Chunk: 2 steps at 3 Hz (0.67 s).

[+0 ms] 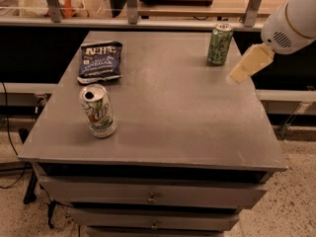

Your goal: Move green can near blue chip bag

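Observation:
The green can (219,44) stands upright at the far right of the grey table (173,107). The blue chip bag (100,61) lies flat at the far left. My gripper (251,63) shows as pale tan fingers under the white arm housing (291,23). It hangs above the table's right edge, just right of the green can and apart from it. It holds nothing that I can see.
A mostly white can with a green-and-red logo (98,111) stands at the near left. A counter with metal posts (131,4) runs behind the table. Drawers (153,197) sit under the table's front edge.

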Available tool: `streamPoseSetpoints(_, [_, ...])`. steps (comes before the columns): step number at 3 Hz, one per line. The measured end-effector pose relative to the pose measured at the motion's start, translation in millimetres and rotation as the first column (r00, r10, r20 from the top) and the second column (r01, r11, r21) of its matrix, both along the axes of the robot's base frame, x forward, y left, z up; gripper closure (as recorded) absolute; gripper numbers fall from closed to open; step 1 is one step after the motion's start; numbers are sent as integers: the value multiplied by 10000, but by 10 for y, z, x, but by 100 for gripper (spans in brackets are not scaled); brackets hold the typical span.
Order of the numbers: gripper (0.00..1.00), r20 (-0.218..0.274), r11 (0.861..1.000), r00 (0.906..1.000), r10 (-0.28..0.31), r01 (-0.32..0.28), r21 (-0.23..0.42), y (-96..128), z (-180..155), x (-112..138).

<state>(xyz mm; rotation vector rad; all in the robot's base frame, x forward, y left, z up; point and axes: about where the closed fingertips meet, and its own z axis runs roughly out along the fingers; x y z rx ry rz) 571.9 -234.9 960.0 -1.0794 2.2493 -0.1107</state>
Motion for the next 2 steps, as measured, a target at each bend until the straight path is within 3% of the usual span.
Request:
streamPoseSetpoints(1, [0, 0, 10000, 10000, 1, -1, 0, 1, 0, 0])
streamPoseSetpoints(2, [0, 91, 9985, 9991, -406, 402, 366, 31, -77, 220])
